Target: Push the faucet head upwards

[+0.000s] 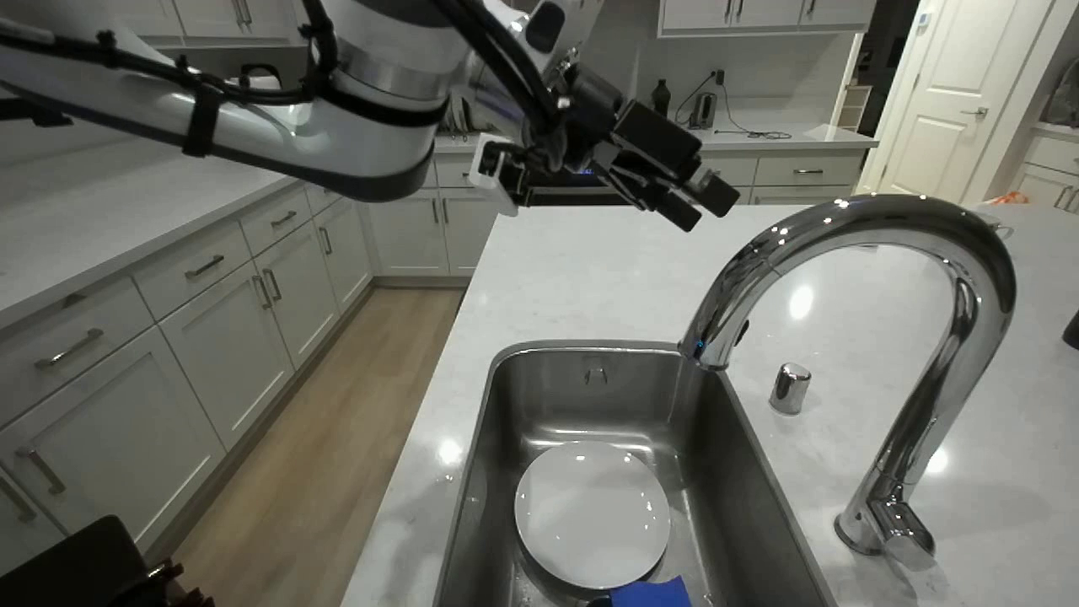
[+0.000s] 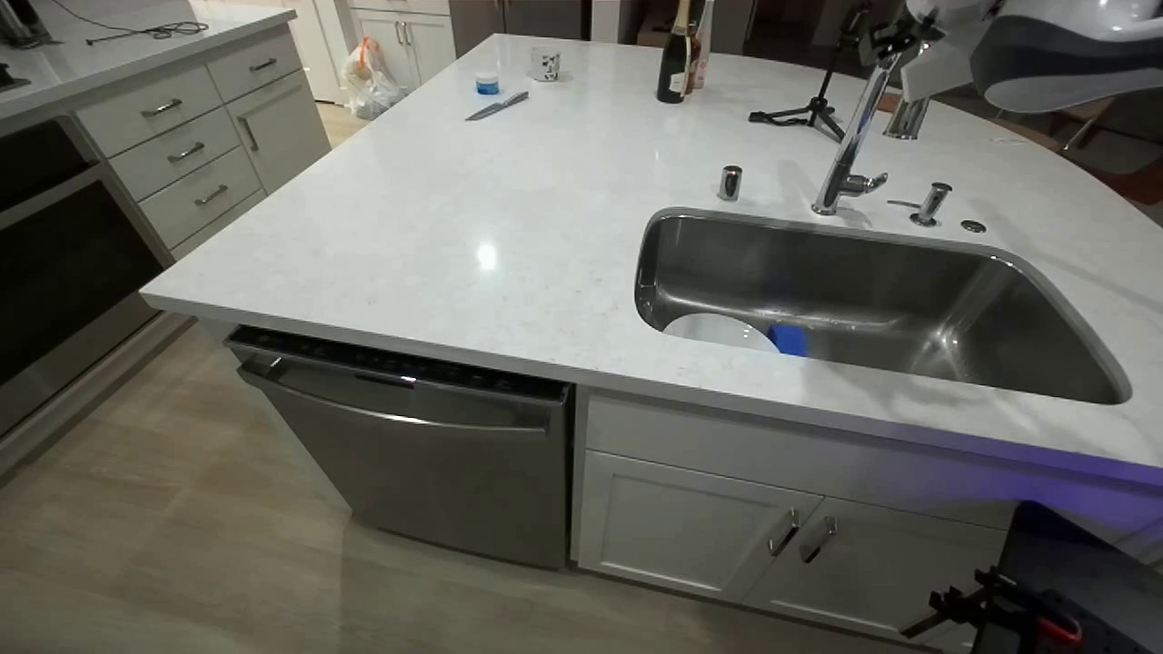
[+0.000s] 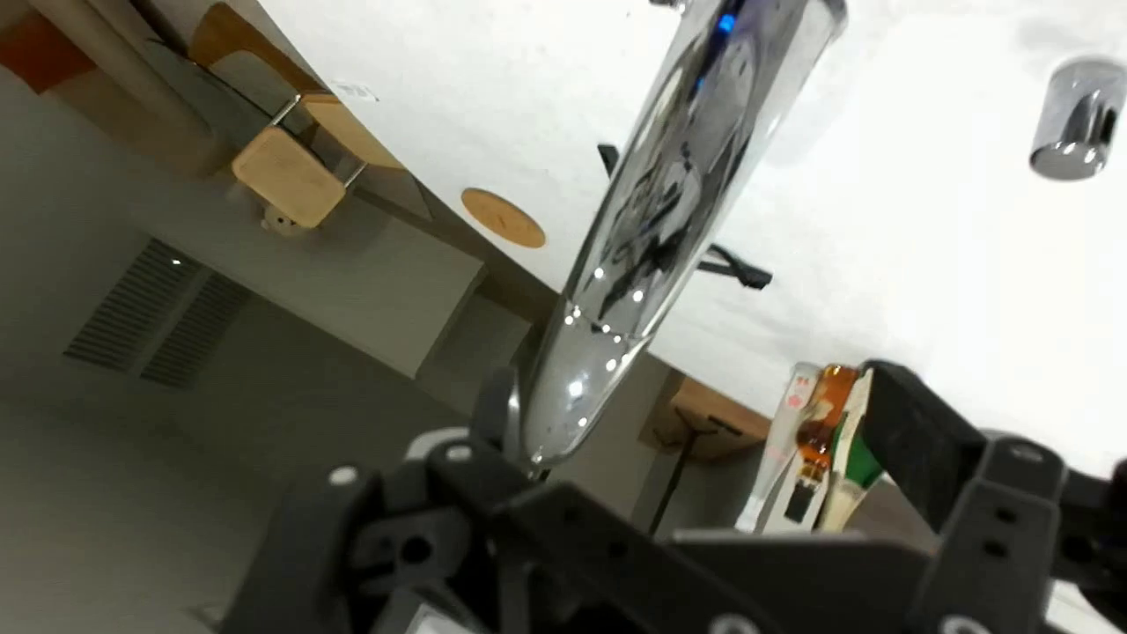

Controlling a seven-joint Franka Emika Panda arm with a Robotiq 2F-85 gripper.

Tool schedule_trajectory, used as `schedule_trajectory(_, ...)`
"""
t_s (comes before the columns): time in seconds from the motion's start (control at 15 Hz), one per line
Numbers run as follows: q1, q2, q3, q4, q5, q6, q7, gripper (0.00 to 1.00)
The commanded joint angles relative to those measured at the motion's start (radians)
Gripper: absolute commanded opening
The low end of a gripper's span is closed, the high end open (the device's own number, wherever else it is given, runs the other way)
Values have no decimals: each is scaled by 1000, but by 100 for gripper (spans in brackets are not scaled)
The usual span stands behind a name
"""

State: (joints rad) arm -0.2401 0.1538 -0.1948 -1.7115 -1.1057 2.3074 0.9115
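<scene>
One gripper (image 1: 698, 202), two fingers (image 3: 923, 436) spread apart. One faucet head (image 1: 727, 310) below the fingertips, not touching them. Lower than the gripper: one sink (image 1: 641, 396) with one white plate (image 1: 592, 514) and one blue item (image 1: 656, 593) in it, plus one chrome cap (image 1: 790, 388) on the counter (image 1: 573, 287) beside the sink.

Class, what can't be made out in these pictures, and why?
Faucet head, wrist view: tip partly cut off by the top edge.
Blue item, in an exterior view: cut off by the bottom edge; identity unclear.
White plate, in an exterior view: lower part hidden by the countertop.
Champagne-style bottle's label, in an exterior view: too small to read.
</scene>
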Motion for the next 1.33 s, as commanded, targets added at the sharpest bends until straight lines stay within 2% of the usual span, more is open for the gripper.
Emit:
schedule_trajectory(0.0, 16, -23, 15, 12, 156, -99, -271, 100)
schedule_trajectory(0.27, 34, -26, 7, 71, 306, -238, -536, 100)
schedule_trajectory(0.8, 50, -71, 13, 147, 403, -467, -837, 100)
schedule_trajectory(1.0, 56, -86, 15, 160, 429, -533, -913, 100)
schedule_trajectory(1.07, 51, -67, 7, 151, 406, -485, -857, 100)
schedule_trajectory(1.27, 54, -76, 8, 153, 414, -503, -885, 100)
